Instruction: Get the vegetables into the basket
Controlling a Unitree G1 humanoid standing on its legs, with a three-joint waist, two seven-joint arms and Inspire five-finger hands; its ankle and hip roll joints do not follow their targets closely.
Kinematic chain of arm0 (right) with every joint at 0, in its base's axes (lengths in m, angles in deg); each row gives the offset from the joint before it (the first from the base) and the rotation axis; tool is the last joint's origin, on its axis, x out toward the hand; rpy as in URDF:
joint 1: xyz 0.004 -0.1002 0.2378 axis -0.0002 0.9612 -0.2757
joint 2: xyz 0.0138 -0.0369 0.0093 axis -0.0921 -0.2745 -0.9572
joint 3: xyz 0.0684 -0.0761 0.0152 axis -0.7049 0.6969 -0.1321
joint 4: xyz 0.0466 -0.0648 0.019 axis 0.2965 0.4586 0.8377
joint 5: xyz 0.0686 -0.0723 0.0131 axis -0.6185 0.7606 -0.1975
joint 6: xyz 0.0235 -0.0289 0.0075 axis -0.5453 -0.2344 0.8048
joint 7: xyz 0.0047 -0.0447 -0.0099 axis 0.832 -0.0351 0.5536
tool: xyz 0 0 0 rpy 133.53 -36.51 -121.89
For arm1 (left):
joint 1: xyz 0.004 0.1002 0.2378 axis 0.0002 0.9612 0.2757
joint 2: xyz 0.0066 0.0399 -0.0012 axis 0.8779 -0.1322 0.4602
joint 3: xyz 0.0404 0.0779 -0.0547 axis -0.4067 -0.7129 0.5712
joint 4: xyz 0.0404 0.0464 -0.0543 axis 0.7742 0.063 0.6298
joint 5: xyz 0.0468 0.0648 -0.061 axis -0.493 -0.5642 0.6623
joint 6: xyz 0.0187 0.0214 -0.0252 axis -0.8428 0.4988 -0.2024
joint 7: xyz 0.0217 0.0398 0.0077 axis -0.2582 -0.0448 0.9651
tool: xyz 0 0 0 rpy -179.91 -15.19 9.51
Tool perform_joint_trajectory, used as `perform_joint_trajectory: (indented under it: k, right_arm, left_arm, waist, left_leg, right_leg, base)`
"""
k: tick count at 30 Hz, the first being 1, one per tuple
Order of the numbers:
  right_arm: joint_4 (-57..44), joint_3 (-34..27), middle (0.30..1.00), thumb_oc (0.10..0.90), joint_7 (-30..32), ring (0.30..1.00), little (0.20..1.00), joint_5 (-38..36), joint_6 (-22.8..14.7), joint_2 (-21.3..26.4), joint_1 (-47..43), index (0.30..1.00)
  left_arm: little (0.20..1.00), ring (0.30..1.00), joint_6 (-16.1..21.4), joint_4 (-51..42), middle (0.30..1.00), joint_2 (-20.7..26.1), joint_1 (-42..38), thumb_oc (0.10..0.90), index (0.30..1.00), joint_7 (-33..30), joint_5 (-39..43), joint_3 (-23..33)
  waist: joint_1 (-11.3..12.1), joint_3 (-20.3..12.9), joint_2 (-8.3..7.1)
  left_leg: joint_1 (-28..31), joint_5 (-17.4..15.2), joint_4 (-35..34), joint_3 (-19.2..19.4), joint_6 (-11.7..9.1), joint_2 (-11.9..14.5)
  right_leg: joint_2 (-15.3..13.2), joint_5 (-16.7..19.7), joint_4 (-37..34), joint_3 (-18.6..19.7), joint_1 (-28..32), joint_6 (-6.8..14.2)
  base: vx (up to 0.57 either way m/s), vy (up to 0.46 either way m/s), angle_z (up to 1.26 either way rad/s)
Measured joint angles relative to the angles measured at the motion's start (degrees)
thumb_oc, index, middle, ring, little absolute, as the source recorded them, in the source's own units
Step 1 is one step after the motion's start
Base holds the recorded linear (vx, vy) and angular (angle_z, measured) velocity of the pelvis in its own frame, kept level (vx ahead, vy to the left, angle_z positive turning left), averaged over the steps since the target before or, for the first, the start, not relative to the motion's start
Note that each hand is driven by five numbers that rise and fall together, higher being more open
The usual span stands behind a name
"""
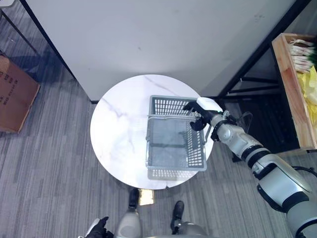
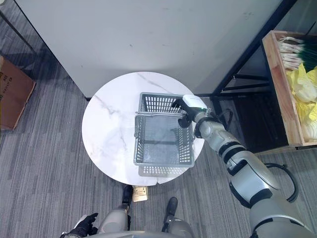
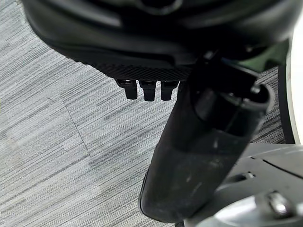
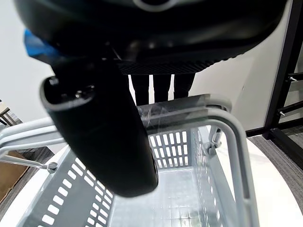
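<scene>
Right arm point(image 1: 267, 168): silver-grey shell in rounded segments, split by black bands at the joints; forearm tapers toward a black wrist collar; right hand point(image 1: 198, 115) dark, with a white cover on its upper side; in the right wrist view the hand's underside point(image 4: 156, 52) is black with a finely ribbed strip, a row of slim dark fingers point(image 4: 161, 87) beyond it, the thumb point(image 4: 102, 127) a thick, smooth, matte black lobe, and a bit of blue at the edge; left hand point(image 2: 85, 225) dark, low in the head view; its wrist view shows the same ribbed black strip, short dark fingertips point(image 3: 147, 90), a scuffed black thumb point(image 3: 199, 156).
</scene>
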Motion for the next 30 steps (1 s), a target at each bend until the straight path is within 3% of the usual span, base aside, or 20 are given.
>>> perform_joint_trajectory:
  k: [6,10,21,25,30]
  right_arm:
    - [-15.6,0.0,0.3,0.4,-1.3,0.3,0.3,0.2,-0.2,3.2,5.7,0.3]
    - [-28.1,-1.6,0.3,0.4,-2.9,0.3,0.3,0.1,-1.5,10.3,13.6,0.3]
    - [-37.9,-12.3,0.3,0.4,-5.5,0.3,0.3,-4.3,-2.5,17.9,25.0,0.3]
    - [-42.2,-18.2,0.3,0.4,-6.4,0.3,0.3,-6.3,-2.9,19.6,32.2,0.3]
    - [-44.5,-21.4,0.3,0.4,-6.9,0.3,0.3,-6.6,-3.6,21.4,37.5,0.3]
  left_arm:
    - [1.0,1.0,-0.6,-0.1,1.0,0.4,0.3,0.9,1.0,-0.1,-0.1,1.4]
    - [1.0,1.0,-0.7,-1.4,1.0,0.8,1.6,0.9,1.0,0.0,-0.2,3.6]
    - [1.0,1.0,-0.6,-1.9,1.0,0.1,3.6,0.9,1.0,0.5,-1.4,4.7]
    - [1.0,1.0,-0.6,-1.9,1.0,0.1,4.5,0.9,1.0,1.1,-2.6,6.7]
    - [1.0,1.0,-0.7,-1.7,1.0,0.0,4.7,0.9,1.0,1.2,-3.5,6.8]
  waist:
    - [-1.2,0.0,0.01]
    - [-1.7,-0.2,0.33]
    - [-3.8,-2.1,2.57]
    - [-4.7,-2.4,2.53]
    - [-5.8,-2.5,2.41]
  left_leg:
    - [2.1,0.0,0.0,0.6,0.0,0.0]
    - [3.4,-0.1,0.0,0.7,0.0,-0.1]
    - [4.4,-0.2,0.0,1.5,0.1,0.0]
    - [5.6,-0.5,0.0,2.2,0.2,0.0]
    - [6.8,-1.2,0.3,4.7,0.5,-0.2]
  right_leg:
    - [0.0,0.0,0.0,0.5,1.7,0.0]
    - [-0.2,0.0,0.0,0.6,3.1,-0.1]
    - [-0.2,0.2,0.0,1.5,3.5,-0.3]
    - [-0.2,0.2,0.0,2.1,4.3,-0.3]
    - [-0.5,0.4,0.9,4.3,3.9,-0.3]
  base:
    - [0.03,0.009,-0.04]
    - [0.02,0.014,-0.02]
    - [0.01,0.016,-0.04]
    - [0.02,0.058,-0.08]
    - [-0.03,0.11,-0.25]
